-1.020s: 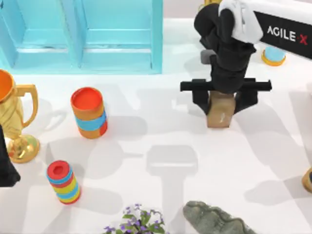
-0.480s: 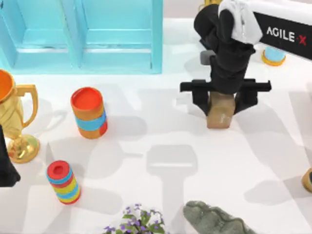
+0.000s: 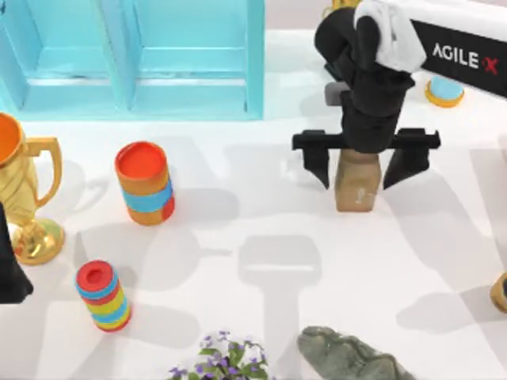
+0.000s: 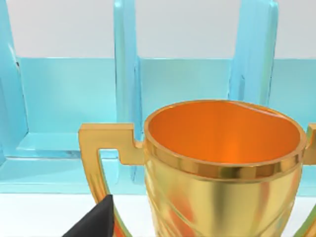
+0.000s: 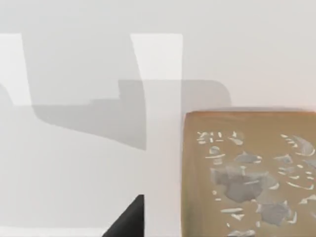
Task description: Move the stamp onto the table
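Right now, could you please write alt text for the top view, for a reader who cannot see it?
The right gripper hangs open over the tan wooden stamp, which stands on the white table, jaws spread clear of its sides. To the left stand two striped cylinders, a gold trophy and a light-blue shelf unit.

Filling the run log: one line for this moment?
right gripper: open, over stamp | stamp: standing on table | left gripper: parked by trophy

A: Where's the top view?
B: Overhead, looking down on the bench (image 3: 238, 237).
A: The wrists?
B: Left faces the trophy (image 4: 222, 163) close; right sits tight on the stamp (image 5: 247, 173), both shared with top.
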You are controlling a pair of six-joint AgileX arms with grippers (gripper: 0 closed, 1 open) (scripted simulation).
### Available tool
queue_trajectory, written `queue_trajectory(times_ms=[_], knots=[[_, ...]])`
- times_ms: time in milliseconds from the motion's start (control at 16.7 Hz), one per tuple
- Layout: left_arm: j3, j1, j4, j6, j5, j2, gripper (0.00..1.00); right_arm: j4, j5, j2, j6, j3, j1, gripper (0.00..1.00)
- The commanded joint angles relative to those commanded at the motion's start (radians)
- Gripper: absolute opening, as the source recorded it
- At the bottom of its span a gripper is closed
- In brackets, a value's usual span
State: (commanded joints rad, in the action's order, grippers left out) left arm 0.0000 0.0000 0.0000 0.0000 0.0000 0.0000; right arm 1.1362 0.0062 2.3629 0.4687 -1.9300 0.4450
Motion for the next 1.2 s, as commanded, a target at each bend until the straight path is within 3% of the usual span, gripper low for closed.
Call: queue_trajectory(times_ms=[660,900,1200], knots=[[0.0,0.0,0.0,0.0,0.0,0.0,1.0,0.035,0.001,0.013,0.001,-0.037,-0.002,1.0],[0.0,0.0,0.0,0.0,0.0,0.0,1.0,0.201,0.004,0.066,0.003,-0.232,-0.001,1.0],[0.0,0.0,0.0,0.0,0.0,0.0,1.0,0.491,-0.001,0.144,0.002,-0.635,-0.001,1.0]])
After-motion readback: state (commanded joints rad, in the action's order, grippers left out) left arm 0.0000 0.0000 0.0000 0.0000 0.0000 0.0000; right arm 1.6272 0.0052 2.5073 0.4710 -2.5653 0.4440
